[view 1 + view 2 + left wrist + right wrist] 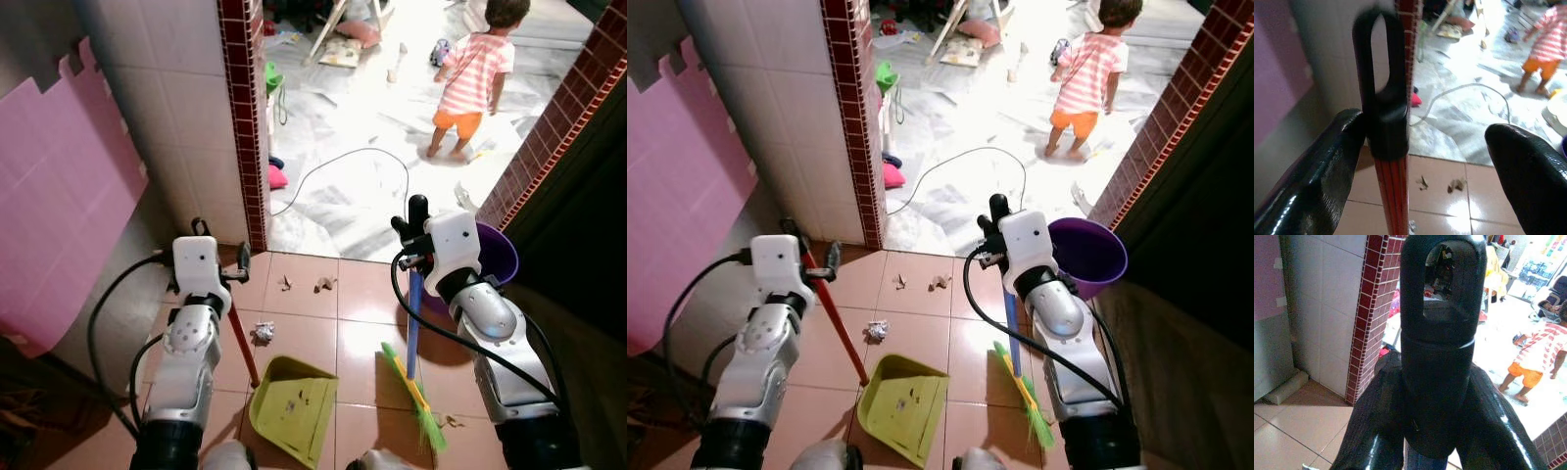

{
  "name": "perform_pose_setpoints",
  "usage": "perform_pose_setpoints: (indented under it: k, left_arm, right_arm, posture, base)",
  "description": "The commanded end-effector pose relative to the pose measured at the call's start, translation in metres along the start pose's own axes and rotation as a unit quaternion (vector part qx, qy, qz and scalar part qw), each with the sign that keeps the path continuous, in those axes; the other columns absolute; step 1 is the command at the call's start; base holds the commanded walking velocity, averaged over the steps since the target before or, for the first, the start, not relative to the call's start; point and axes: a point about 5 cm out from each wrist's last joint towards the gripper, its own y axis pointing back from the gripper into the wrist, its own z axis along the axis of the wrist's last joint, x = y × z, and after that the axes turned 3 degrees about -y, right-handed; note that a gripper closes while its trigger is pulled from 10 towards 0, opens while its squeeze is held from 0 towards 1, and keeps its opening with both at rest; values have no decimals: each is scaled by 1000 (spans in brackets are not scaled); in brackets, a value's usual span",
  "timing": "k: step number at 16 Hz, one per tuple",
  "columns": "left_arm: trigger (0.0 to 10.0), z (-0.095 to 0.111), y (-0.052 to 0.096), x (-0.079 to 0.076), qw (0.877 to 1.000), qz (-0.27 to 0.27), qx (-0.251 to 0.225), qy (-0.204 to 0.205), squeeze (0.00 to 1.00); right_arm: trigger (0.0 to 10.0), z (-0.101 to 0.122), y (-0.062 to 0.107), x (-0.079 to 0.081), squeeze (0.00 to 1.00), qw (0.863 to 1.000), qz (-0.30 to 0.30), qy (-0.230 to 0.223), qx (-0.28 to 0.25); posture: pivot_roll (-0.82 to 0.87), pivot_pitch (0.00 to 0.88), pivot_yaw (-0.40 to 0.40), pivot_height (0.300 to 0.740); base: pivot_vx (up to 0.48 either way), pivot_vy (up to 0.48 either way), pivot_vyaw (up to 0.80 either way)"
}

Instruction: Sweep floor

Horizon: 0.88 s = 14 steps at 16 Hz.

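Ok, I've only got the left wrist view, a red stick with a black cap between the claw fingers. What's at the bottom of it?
Observer: A yellow-green plastic dustpan, resting on the tiled floor ahead of the robot.
Operator: And the right claw?
Observer: The right claw is shut on the black cap of a blue-handled broom with green bristles.
Operator: Any rubbish over there?
Observer: Small brown scraps lie on the tiles beside the bristles.

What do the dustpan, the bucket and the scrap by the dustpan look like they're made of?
The yellow-green dustpan looks like moulded matte plastic, with one even colour and smooth walls. The purple bucket seems to be glossy plastic, given its thin smooth rim. The white crumpled scrap is probably paper, judging by its creases.
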Motion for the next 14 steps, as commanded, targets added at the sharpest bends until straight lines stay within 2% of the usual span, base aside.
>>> perform_pose_setpoints:
  k: [1,5,6,7,8,14]
  left_arm:
    - [10000,-2,-6,-5,1000,-13,1,-5,0]
    - [10000,-6,-10,-7,1000,-22,3,-13,0]
    - [3882,-5,-13,-6,1000,-22,0,-13,0]
    - [2196,-5,-13,-5,1000,-22,-1,-14,0]
    - [0,-5,-14,-4,1000,-22,-3,-14,0]
    - [0,-8,-17,1,999,-13,-4,-31,0]
  right_arm:
    - [10000,11,2,-1,0,1000,3,11,-18]
    - [10000,11,8,-2,0,1000,1,13,-11]
    - [10000,10,10,-2,0,1000,0,13,-10]
    - [10000,10,11,-2,0,1000,0,13,-9]
    - [10000,10,12,-2,0,1000,0,12,-8]
    - [10000,10,10,-2,0,1000,1,10,-5]
  posture:
    - [-127,0,-35,740]
    - [-141,4,-32,740]
    - [-147,13,-29,740]
    - [-148,16,-29,740]
    - [-148,17,-28,740]
    - [-141,4,-28,740]
  base:
    - [0,0,0]
    - [0,0,0]
    - [0,0,0]
    - [0,0,0]
    - [0,0,0]
    - [0,0,0]
